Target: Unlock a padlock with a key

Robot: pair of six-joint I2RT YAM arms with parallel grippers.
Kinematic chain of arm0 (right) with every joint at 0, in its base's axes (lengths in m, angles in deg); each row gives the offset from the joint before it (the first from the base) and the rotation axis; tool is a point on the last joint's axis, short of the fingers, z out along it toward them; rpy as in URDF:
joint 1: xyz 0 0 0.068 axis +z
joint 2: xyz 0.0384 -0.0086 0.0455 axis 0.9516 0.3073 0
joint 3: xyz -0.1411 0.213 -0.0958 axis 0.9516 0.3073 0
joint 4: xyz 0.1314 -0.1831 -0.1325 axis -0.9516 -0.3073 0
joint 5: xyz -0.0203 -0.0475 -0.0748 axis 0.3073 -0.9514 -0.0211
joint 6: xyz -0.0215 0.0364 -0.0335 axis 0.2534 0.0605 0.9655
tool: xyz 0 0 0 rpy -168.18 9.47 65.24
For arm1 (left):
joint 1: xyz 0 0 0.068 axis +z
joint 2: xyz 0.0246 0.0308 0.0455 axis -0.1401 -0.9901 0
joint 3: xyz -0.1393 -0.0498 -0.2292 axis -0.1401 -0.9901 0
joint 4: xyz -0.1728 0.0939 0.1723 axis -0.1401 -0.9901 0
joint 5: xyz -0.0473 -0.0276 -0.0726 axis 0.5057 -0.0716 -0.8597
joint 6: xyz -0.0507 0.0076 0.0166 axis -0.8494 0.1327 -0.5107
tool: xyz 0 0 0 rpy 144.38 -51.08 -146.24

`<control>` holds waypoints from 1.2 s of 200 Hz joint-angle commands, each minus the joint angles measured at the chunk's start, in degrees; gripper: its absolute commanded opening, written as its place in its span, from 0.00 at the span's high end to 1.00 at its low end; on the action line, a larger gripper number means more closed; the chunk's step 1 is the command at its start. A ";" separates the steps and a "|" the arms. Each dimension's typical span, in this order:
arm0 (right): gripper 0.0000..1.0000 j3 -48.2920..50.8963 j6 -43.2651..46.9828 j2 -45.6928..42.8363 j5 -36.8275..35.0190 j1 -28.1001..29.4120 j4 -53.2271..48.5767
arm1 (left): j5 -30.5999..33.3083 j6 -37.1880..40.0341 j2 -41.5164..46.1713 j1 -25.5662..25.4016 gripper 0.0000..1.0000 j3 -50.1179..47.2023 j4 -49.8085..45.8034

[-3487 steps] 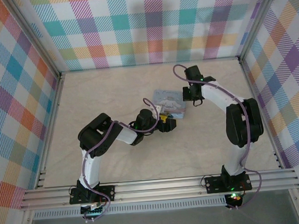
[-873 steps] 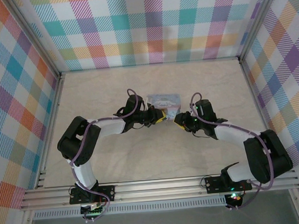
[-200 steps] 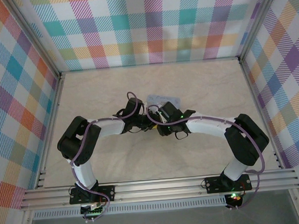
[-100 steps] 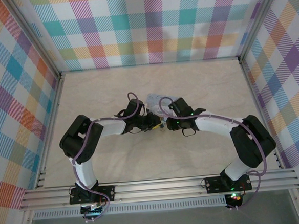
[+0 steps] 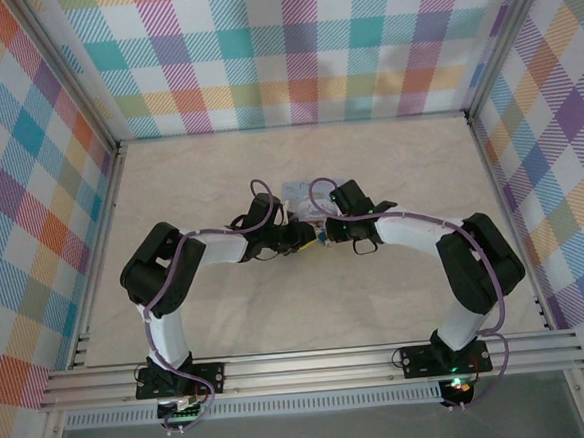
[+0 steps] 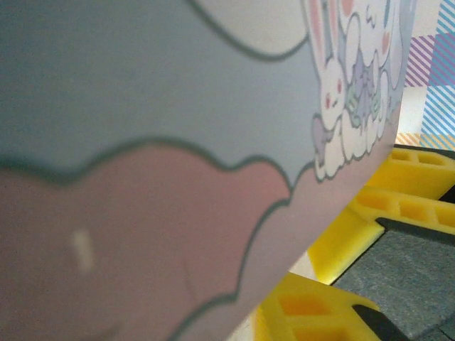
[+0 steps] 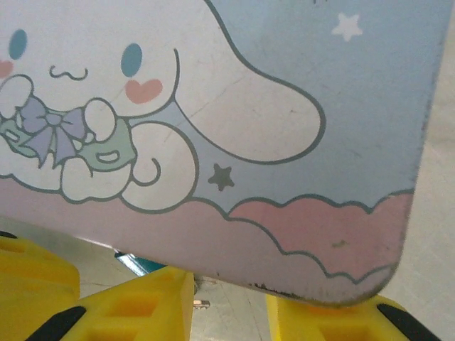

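Observation:
The pale blue cartoon tin (image 5: 303, 189) sits mid-table, and both grippers meet at its near edge. My left gripper (image 5: 302, 240) comes in from the left and my right gripper (image 5: 331, 232) from the right. In the right wrist view the tin (image 7: 284, 106) hangs over my yellow fingers (image 7: 135, 302). They stand apart with bare table between them, and their tips are hidden under its edge. The left wrist view shows the tin (image 6: 178, 142) very close, with one yellow finger (image 6: 309, 312) beside it. What is likely the padlock with the key shows between the grippers.
A tiny pale object (image 7: 201, 304) lies on the table between my right fingers; I cannot tell what it is. More yellow finger parts (image 6: 409, 177) show past the tin's corner. Plaid walls (image 5: 290, 49) enclose the table on three sides.
My right gripper has moved toward me and slightly left. The tin has shifted a little to the left. The left arm has barely moved.

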 commanded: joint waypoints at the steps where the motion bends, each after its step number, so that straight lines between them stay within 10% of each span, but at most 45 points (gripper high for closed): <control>1: 0.65 -1.19 2.23 -0.98 -0.76 -0.27 0.18 | 0.93 -0.42 2.41 0.09 0.73 -1.81 -3.32; 93: 0.54 6.44 1.93 -7.63 -5.17 4.79 0.14 | 7.29 3.43 13.79 5.76 0.59 0.59 -14.35; 240: 0.48 2.49 2.52 0.27 -6.82 8.25 2.68 | 16.42 12.80 -5.18 9.72 0.59 27.33 -31.03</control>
